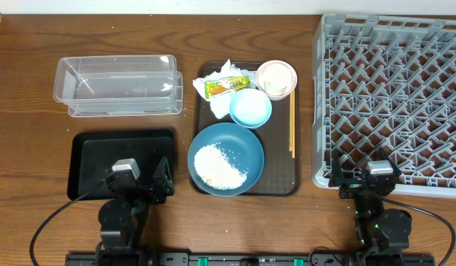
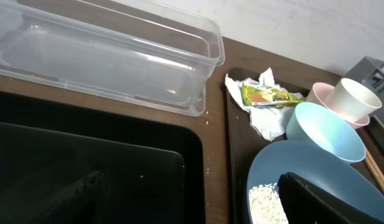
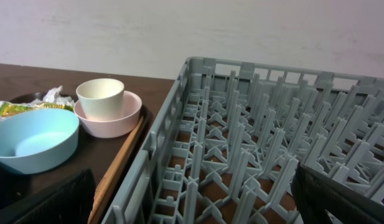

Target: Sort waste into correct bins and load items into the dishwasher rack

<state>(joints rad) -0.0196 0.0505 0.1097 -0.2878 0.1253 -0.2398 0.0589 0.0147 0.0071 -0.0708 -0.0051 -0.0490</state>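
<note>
Hovering at the six o'clock edge of the bench [image 1: 35, 44], both hands are spread and hold nothing: the left hand [image 2: 185, 208] is over the black tub [image 1: 87, 155] at eight o'clock, and the right hand [image 3: 192, 202] is at the near rim of the rack [image 1: 390, 89] at three o'clock. The clear tub [image 1: 120, 85] sits at ten. Everything to be moved is on the brown tray [image 1: 281, 171] in the middle. The napkin [image 1: 229, 72] and the wrapper [image 1: 226, 87] lying on it, at the tray's eleven o'clock, look weightless and soft; a pinch on a raised fold should lift either, though the glossy wrapper may slide. The rice [image 1: 219, 166] is loose crumbs on the plate [image 1: 242, 139] at six o'clock and probably cannot be pinched, so tipping the plate over a tub seems the way. That plate looks the heaviest piece, stiff, smooth and breakable, and its bare rim toward three o'clock is the place to grip. The bowl [image 1: 250, 108], just beside the plate, and the cup [image 1: 276, 79] at one o'clock look light but slick, best taken over the rim with one finger inside. The chopsticks [image 1: 292, 122] along the three o'clock edge lie flat, thin and likely to roll, so a mid-length pinch on both together suits them.
</note>
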